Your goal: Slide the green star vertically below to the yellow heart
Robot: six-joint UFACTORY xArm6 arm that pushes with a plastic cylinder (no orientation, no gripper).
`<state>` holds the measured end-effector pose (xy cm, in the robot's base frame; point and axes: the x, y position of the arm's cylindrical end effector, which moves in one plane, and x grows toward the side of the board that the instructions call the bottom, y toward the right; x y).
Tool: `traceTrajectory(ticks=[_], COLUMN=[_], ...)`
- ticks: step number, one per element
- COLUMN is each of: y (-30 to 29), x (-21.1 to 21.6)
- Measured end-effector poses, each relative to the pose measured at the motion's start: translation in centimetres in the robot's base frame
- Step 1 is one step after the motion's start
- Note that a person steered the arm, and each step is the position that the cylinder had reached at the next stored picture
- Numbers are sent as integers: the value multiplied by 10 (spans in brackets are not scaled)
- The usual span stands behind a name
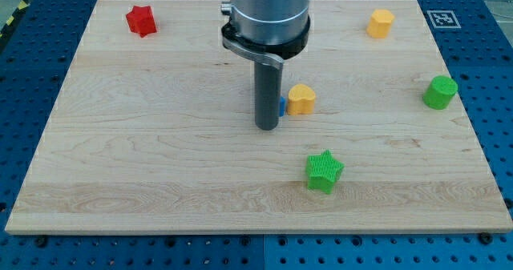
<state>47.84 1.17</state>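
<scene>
The green star (324, 171) lies on the wooden board (144, 166) at the lower middle-right. The yellow heart (301, 99) lies above it, a little to the star's left, near the board's centre. My tip (266, 127) rests on the board just left of the yellow heart and up-left of the green star, touching neither. A small blue block (282, 106) shows as a sliver between the rod and the heart, mostly hidden by the rod.
A red star (141, 20) sits at the top left. A yellow hexagonal block (381, 22) sits at the top right. A green cylinder-like block (439, 92) sits near the right edge. A marker tag (440, 18) is beyond the top right corner.
</scene>
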Motion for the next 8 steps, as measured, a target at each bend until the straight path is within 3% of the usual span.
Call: traceTrajectory(ticks=[2,3,4,5,6,7,8], y=[5,51,105,118,120,132,123], x=[107,137,119,79,81,138,140])
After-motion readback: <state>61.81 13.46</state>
